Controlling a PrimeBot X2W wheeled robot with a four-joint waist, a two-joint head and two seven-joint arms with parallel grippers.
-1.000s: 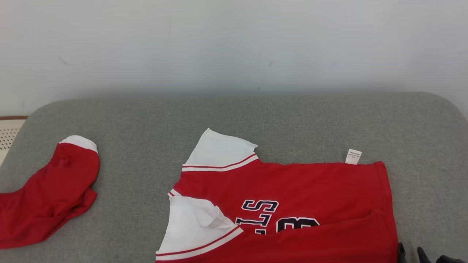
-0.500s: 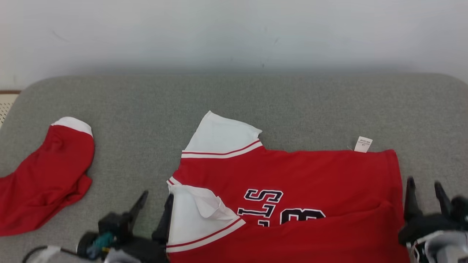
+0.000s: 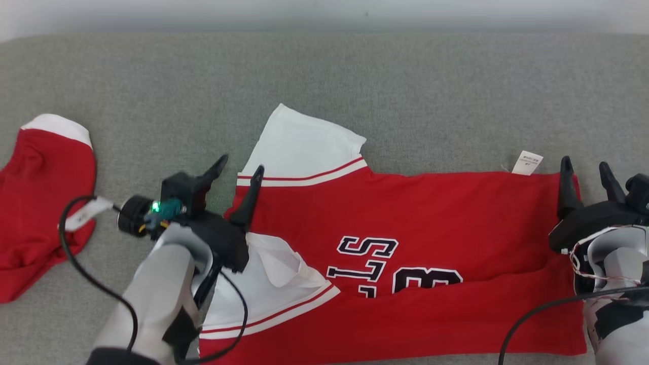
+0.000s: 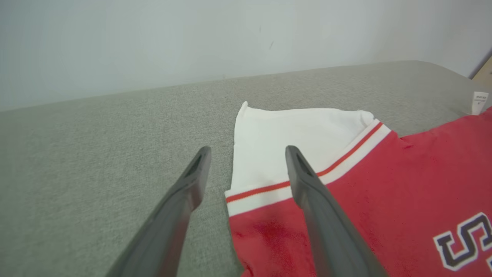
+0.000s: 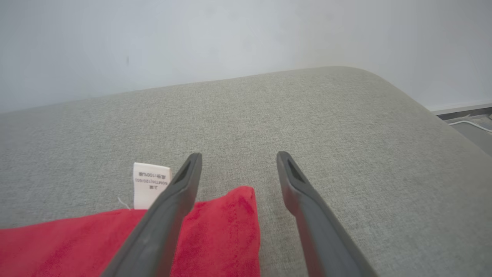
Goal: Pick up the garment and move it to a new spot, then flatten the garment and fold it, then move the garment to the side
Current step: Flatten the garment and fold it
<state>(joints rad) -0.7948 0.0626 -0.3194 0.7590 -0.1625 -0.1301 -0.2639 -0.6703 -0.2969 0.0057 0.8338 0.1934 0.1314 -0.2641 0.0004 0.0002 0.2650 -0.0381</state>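
Both freshly released, empty: left end effector (image 3: 241,165) at sleeve seam of red-and-white lettered jersey (image 3: 431,213), right end effector (image 3: 584,163) at its tagged hem corner, likely staging next fold.

The red short-sleeved fabric jersey (image 3: 431,213) is marked with white sleeves (image 3: 299,147), red-striped white bands and dark letters (image 3: 367,247) outlined in white; its small label (image 3: 527,162) is white. The padded fabric surface (image 3: 355,71) is coloured mottled grey. The second crumpled cloth garment (image 3: 40,203) is coloured red, white-banded.
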